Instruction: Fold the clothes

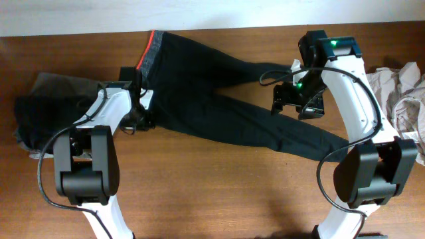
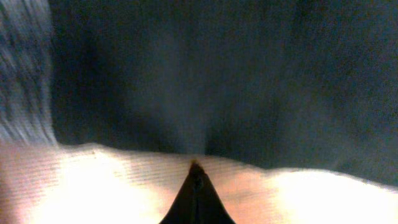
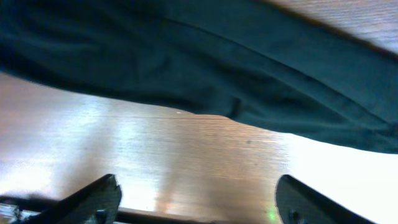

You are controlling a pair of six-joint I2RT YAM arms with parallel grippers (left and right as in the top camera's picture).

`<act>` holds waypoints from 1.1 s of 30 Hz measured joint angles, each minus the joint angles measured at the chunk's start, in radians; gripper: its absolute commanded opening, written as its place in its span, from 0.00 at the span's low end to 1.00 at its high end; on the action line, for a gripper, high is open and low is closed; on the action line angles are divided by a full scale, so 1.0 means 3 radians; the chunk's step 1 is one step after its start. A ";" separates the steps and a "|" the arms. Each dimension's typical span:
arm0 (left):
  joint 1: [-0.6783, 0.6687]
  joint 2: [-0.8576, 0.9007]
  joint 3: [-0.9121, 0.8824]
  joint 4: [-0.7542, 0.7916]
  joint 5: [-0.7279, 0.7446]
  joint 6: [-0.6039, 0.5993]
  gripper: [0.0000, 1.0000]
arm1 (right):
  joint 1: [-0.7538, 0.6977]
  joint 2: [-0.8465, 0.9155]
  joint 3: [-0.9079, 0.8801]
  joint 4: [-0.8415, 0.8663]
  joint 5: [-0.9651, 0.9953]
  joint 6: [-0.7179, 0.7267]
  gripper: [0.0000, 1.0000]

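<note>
A pair of long black leggings [image 1: 219, 93] lies spread across the wooden desk [image 1: 219, 192]. Its grey waistband [image 1: 151, 53], showing a strip of red-orange lining, sits toward the far left, and the two legs run to the right, fanning slightly apart. The left end effector [image 1: 141, 113] sits at the near edge of the leggings just below the waistband. In the left wrist view its fingers are pressed together into a single dark point [image 2: 196, 171] right at the hem of the black fabric [image 2: 217, 74]. Creases in the cloth run toward that point, so it appears clamped on the edge of the leggings, with pale desk surface [image 2: 93, 186] on either side. The right end effector [image 1: 299, 103] hangs by the nearer leg toward the right side of the desk. In the right wrist view its fingers [image 3: 93, 198] stand wide apart, holding nothing [image 3: 199, 202]. Bare desk [image 3: 186, 155] shows between them and the black leg [image 3: 186, 56] crosses the frame beyond the tips. A dark heap [image 1: 40, 113] of black and grey garments lies at the left end of the desk, beside the left arm. A beige heap [image 1: 405, 93] of crumpled cloth lies at the right edge.
</note>
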 measured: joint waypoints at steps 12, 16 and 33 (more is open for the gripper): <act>0.0000 -0.0183 -0.0154 -0.0261 -0.0039 -0.0192 0.02 | 0.0000 -0.0023 -0.0233 0.0214 0.0251 0.0303 0.14; 0.0000 -0.0463 -0.0155 0.0003 -0.0058 -0.0202 0.01 | 0.0000 -0.0023 -0.0365 0.0459 0.0258 0.0378 0.04; -0.0237 -0.2670 -0.0529 0.0392 -0.0385 -0.0168 0.37 | 0.0868 -0.2328 -0.1837 0.1311 0.1021 0.0752 0.41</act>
